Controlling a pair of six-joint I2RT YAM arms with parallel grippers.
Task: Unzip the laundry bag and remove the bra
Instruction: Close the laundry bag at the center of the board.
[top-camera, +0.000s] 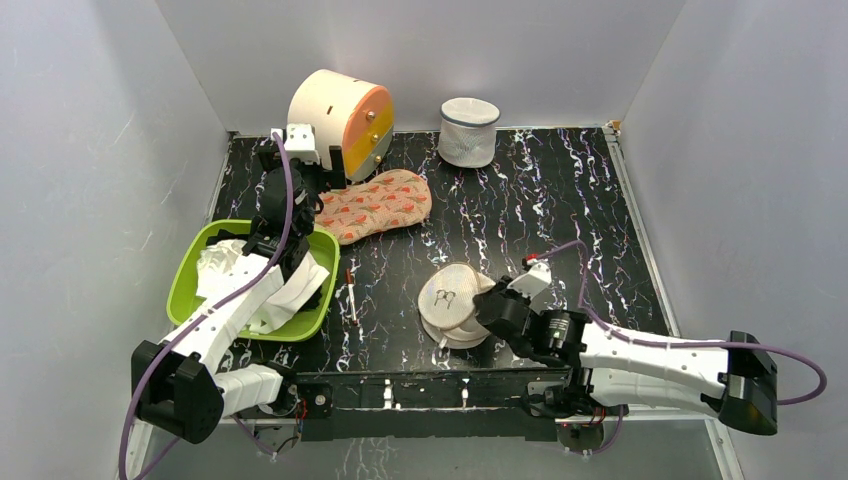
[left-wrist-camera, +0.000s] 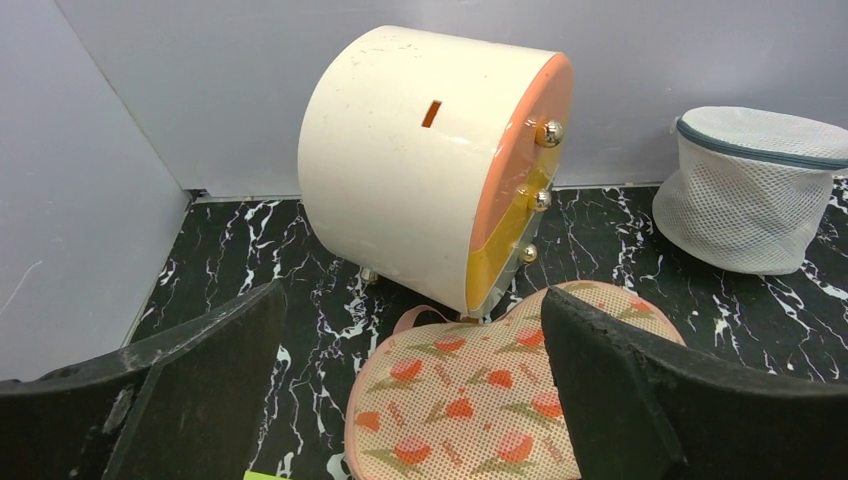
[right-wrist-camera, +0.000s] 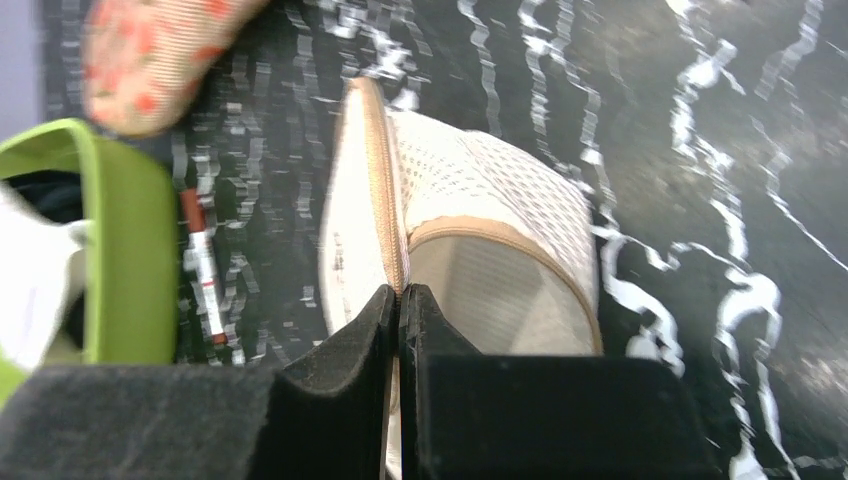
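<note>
1. Nearest, the right gripper (right-wrist-camera: 398, 300) has its fingers pressed together on the tan zip trim (right-wrist-camera: 378, 170) of the laundry bag (top-camera: 450, 297). I cannot tell whether the small puller is between them. Pinching there makes sense, since the zip has to be dragged round the rim.
2. The laundry bag lies on the table (top-camera: 560, 200) near the front edge, just ahead of the right arm, with its flat face and drawing turned up and leftward. In the wrist view a gap seems to show under the trim, so I judge the zip to be partly open.
3. The bra is not visible and is probably inside the bag.
4. To the left, a pen (top-camera: 351, 295) lies between the bag and a green bowl (top-camera: 190, 275) that holds white and dark cloth.
5. Beyond the bowl, the left gripper (left-wrist-camera: 410, 300) hangs with its fingers wide apart and holds nothing. It is above a patterned cloth (left-wrist-camera: 470, 400) and faces a round box (left-wrist-camera: 400, 160). It is well apart from the bag, which it leaves unbraced.
6. Farthest back, a white mesh tub (left-wrist-camera: 750, 190) stands by the wall.
</note>
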